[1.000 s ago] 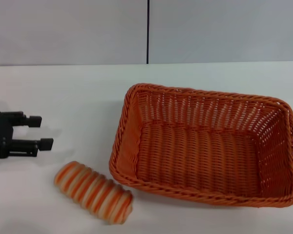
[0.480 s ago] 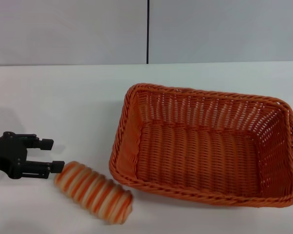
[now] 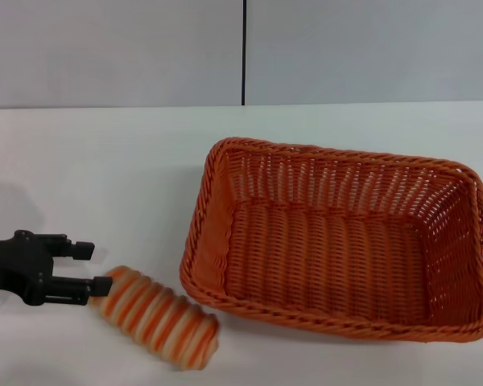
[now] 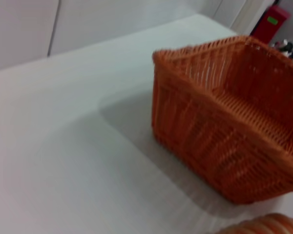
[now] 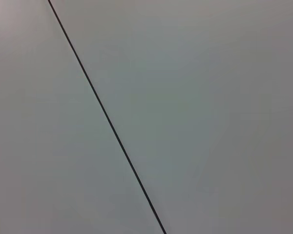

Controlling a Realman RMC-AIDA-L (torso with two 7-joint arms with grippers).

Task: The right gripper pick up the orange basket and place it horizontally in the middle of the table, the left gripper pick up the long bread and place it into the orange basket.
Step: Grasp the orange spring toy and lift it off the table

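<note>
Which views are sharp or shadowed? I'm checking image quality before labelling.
Head view: sharp, soft shadow on the plain white table behind the black left gripper. Left wrist view: blurred, large orange woven basket casts a grey shadow. Right wrist view: only a featureless wall with a dark seam.

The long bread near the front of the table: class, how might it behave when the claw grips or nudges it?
The long bread is rounded and oblong, so it would probably roll sideways if nudged. Its ridges may help the left claw, open at its end, avoid slipping. It looks small beside the orange basket, so it is likely light and may skid on the smooth table.
</note>
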